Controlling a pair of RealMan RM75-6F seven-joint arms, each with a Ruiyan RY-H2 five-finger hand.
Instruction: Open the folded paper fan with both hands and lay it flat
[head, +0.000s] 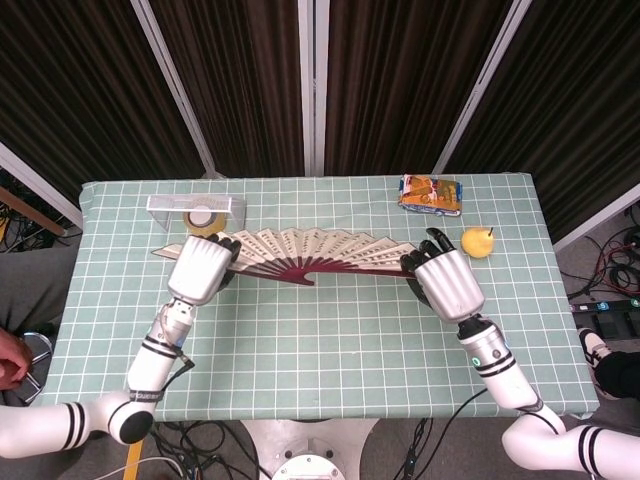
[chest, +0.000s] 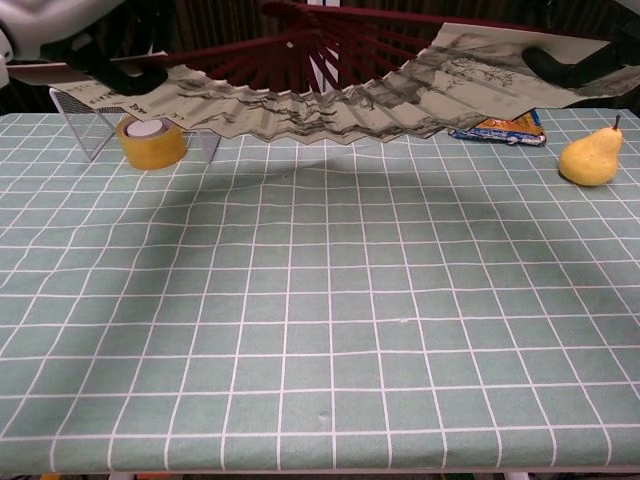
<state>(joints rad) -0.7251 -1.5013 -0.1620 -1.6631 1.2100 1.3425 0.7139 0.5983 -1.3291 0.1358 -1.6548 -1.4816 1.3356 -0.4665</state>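
The fan (head: 300, 252) is hanging fully spread above the desk (head: 300, 340), nearly level, its dark ribs showing from below in the chest view. The left hand (head: 200, 270) is gripping its left end and the right hand (head: 447, 283) is gripping its right end, fingers curling under the outer sticks. A tape roll (chest: 151, 142) and wire rack (chest: 85, 110) are sitting behind the left end; a snack packet (chest: 500, 129) and pear (chest: 588, 158) are lying near the right.
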